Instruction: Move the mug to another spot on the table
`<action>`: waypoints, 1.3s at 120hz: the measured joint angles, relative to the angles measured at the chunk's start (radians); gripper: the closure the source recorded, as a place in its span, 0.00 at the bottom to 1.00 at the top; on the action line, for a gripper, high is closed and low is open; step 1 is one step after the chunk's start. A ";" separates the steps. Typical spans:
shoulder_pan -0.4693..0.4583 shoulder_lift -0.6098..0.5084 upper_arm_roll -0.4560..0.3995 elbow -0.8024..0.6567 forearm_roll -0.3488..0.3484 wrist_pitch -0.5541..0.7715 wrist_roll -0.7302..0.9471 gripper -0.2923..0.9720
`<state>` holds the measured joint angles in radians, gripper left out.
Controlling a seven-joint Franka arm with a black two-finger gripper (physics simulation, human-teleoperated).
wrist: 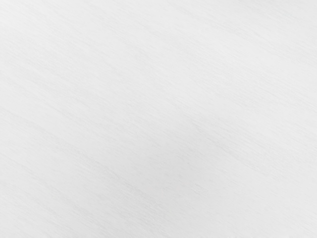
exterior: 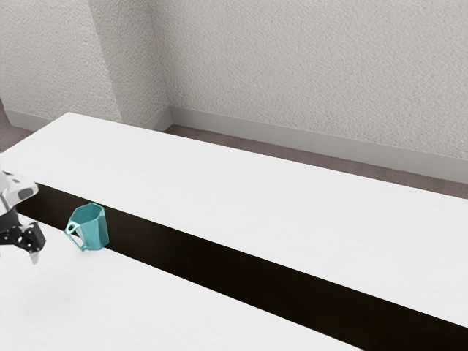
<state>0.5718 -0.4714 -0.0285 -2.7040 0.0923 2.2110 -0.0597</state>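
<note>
A teal mug point(exterior: 89, 226) stands upright on the near white part of the table point(exterior: 219, 190), right at the edge of a dark strip, with its handle turned toward the exterior view's left. My gripper point(exterior: 20, 252) hangs low over the table at the far left of that view, a short way from the mug's handle and apart from it. Its fingers point(exterior: 34, 248) look spread, with nothing between them. Under my hand the wrist view has plain white tabletop point(wrist: 158, 119).
A dark strip point(exterior: 241, 274) runs diagonally across the table between its two white halves. A wide white surface stretches behind the strip toward the exterior view's right. Textured walls and a baseboard point(exterior: 314, 139) stand beyond the table's far edge.
</note>
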 joint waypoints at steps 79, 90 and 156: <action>0.052 0.252 -0.003 -0.022 -0.037 0.514 0.328 0.25; 0.041 0.284 -0.005 -0.019 -0.041 0.571 0.358 0.25; -0.045 0.412 -0.006 0.042 -0.086 0.746 0.463 0.25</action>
<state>0.5268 -0.0593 -0.0344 -2.6617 0.0064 2.9567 0.4034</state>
